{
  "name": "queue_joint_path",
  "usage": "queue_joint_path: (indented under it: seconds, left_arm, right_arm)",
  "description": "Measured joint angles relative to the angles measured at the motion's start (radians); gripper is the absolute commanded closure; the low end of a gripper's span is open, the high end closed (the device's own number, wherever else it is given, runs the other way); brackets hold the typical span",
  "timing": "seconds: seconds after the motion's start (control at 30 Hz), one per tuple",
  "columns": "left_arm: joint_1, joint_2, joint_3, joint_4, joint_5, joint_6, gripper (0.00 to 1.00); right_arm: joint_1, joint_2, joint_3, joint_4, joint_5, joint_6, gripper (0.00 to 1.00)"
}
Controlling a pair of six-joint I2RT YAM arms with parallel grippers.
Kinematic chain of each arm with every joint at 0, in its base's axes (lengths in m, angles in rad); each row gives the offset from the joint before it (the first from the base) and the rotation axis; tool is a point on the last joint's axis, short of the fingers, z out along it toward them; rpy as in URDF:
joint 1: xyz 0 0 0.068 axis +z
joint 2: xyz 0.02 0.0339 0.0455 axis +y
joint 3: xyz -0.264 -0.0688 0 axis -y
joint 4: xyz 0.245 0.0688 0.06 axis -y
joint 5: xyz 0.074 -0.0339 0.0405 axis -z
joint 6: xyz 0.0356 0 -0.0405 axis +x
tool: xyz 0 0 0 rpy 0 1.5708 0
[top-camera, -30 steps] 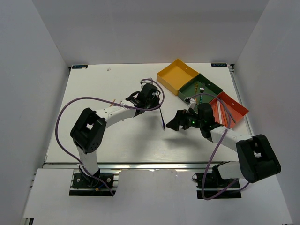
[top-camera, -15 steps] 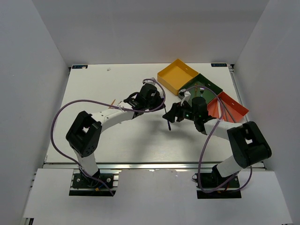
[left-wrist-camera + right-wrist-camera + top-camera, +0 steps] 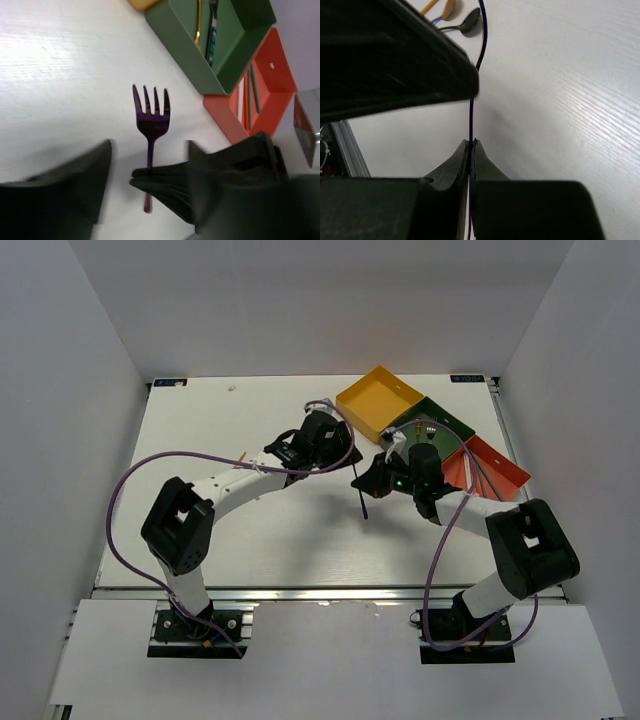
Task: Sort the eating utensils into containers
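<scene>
White table [image 3: 200,420], seen from above: matt top w/ faint grain, boxed in by plain white walls [image 3: 60,440] on its L, R & far sides. A small black tag [image 3: 170,382] sits at the table's far-L corner, another tag [image 3: 467,378] at the far-R corner. A tiny pale speck [image 3: 232,388] lies on the top nr the far-L tag. An aluminium rail [image 3: 300,593] runs along the table's near edge, w/ a white shelf [image 3: 330,640] just nearer than the rail.

A purple fork [image 3: 151,116] hangs above the surface, pinched at its handle by the right gripper [image 3: 471,145], tines toward the trays. Yellow tray [image 3: 372,405], dark green tray [image 3: 185,45] with a gold fork [image 3: 198,20], and red-orange tray [image 3: 225,117] with chopsticks [image 3: 250,95] stand in a touching diagonal row.
</scene>
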Motion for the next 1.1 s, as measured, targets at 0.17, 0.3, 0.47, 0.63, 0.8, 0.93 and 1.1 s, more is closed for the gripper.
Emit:
queue_joint_path:
  seconds: [0.17,0.3,0.47,0.63,0.8,0.93,1.1]
  left_arm:
    - [-0.002,-0.023,0.093,-0.13,-0.187,0.026,0.02]
    - [0.0,-0.127,0.101,-0.287,-0.344,0.088,0.02]
    - [0.001,-0.391,-0.004,-0.388,-0.454,0.201,0.02]
    - [0.001,-0.668,-0.233,-0.414,-0.518,0.31,0.02]
    - [0.006,-0.758,-0.374,-0.448,-0.594,0.361,0.02]
    - [0.008,-0.758,-0.451,-0.452,-0.627,0.378,0.02]
    - [0.015,-0.758,-0.469,-0.454,-0.634,0.381,0.02]
  right_arm:
    - [-0.013,-0.079,0.056,-0.26,0.172,0.0,1.0]
    - [-0.073,-0.082,0.217,-0.489,0.351,-0.02,1.0]
    - [-0.187,0.021,0.51,-0.735,0.521,-0.107,1.0]
    - [-0.297,0.204,0.758,-0.853,0.594,-0.17,1.0]
    - [-0.343,0.375,0.914,-0.938,0.633,-0.206,1.0]
    - [-0.343,0.437,0.942,-0.984,0.63,-0.222,0.95]
    - [-0.34,0.442,0.942,-0.997,0.614,-0.219,0.7]
